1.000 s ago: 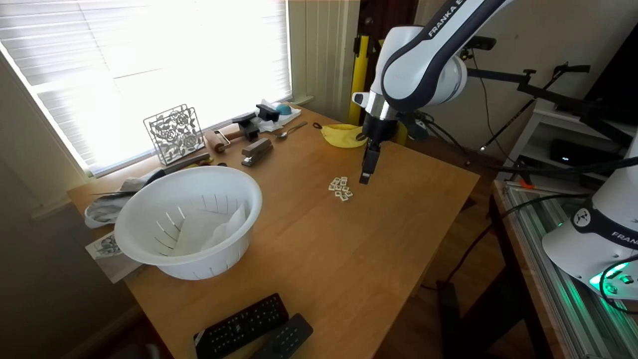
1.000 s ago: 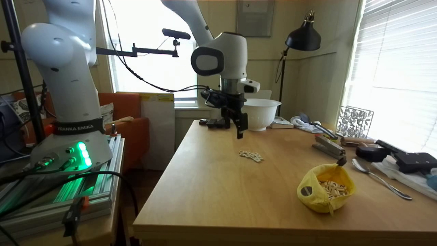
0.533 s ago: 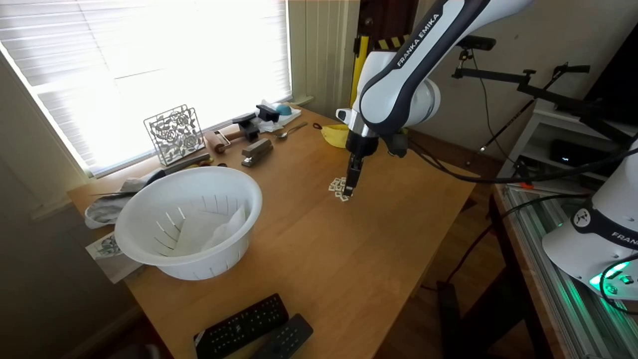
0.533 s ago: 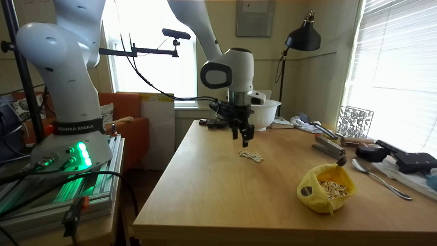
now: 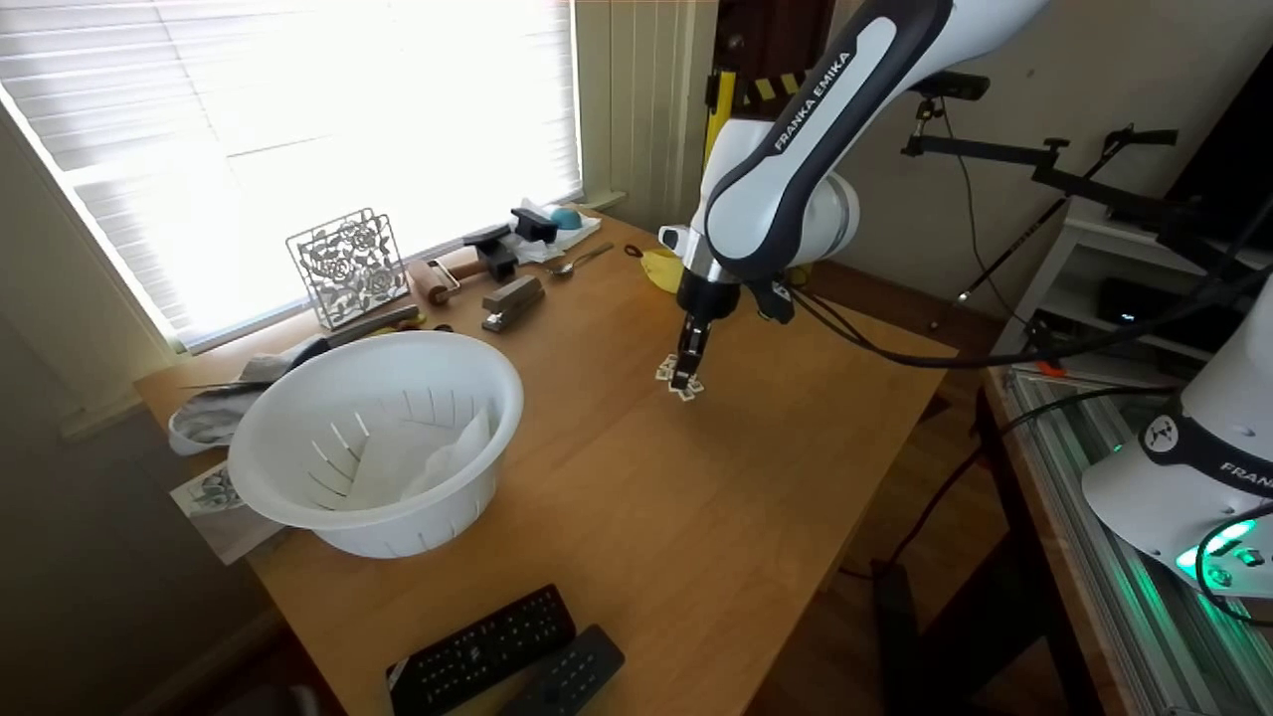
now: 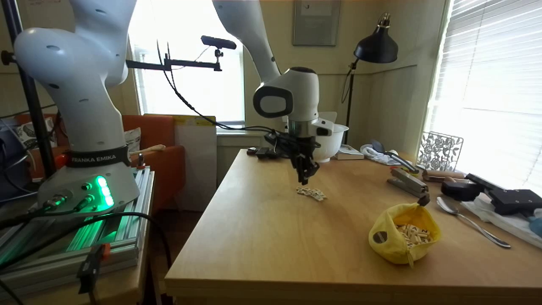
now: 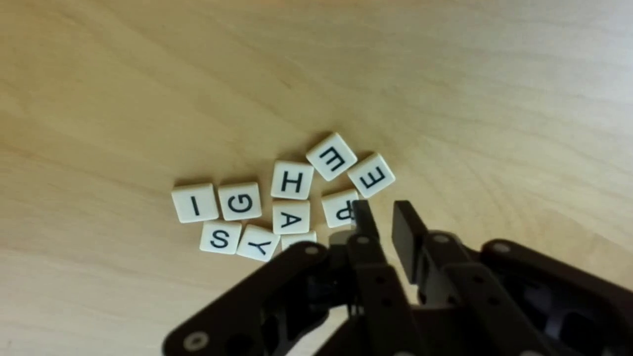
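Black and facing down, my gripper (image 7: 382, 210) hangs a little above a cluster of cream letter tiles on the wooden table. A narrow gap separates its two fingers, and only bare wood shows through it. The left finger partly covers the R tile (image 7: 336, 210). Close by lie the E tile (image 7: 371, 175), the A tile (image 7: 291, 217) and the H tile (image 7: 292, 180). Farther left are the G tile (image 7: 240, 201), I tile (image 7: 195, 202), S tile (image 7: 221, 237) and Y tile (image 7: 258, 242). Another tile (image 7: 297, 238) is mostly hidden by the gripper.
A yellow pouch (image 6: 383, 248) full of tiles sits on the table. Elsewhere stand a white bowl (image 5: 398, 532), two remotes (image 5: 487, 646), a stapler (image 5: 513, 301), a spoon (image 6: 474, 222) and a metal napkin holder (image 5: 348, 268). The table's edge (image 6: 338, 284) runs along the front.
In both exterior views my gripper has come down and across to the letter tiles. Its fingers have drawn much closer together. The tiles look unmoved.
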`<state>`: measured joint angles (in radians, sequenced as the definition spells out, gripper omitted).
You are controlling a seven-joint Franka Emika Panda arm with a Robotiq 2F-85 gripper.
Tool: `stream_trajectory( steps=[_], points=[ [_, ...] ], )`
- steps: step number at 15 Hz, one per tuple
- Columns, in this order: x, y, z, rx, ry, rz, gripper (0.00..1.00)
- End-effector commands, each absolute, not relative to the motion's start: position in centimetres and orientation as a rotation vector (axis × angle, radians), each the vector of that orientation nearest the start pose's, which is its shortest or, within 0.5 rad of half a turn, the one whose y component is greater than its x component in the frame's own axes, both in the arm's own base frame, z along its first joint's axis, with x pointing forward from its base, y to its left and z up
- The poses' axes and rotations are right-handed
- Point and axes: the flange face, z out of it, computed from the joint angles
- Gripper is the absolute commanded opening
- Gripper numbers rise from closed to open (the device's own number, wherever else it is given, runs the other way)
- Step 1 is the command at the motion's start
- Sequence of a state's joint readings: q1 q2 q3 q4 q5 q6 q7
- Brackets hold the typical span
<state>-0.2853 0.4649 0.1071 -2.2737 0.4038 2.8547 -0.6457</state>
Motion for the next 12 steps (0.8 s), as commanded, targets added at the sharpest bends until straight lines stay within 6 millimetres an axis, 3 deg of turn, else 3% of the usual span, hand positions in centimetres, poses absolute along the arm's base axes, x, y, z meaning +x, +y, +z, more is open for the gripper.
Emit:
stream_trajectory(
  steps=[1,12],
  points=[
    [53.3,-11.8,15.3,-3.022,-0.146,-0.288,0.00],
    [54.0,-12.1,13.9,-3.048,-0.242,-0.295,0.00]
  ],
)
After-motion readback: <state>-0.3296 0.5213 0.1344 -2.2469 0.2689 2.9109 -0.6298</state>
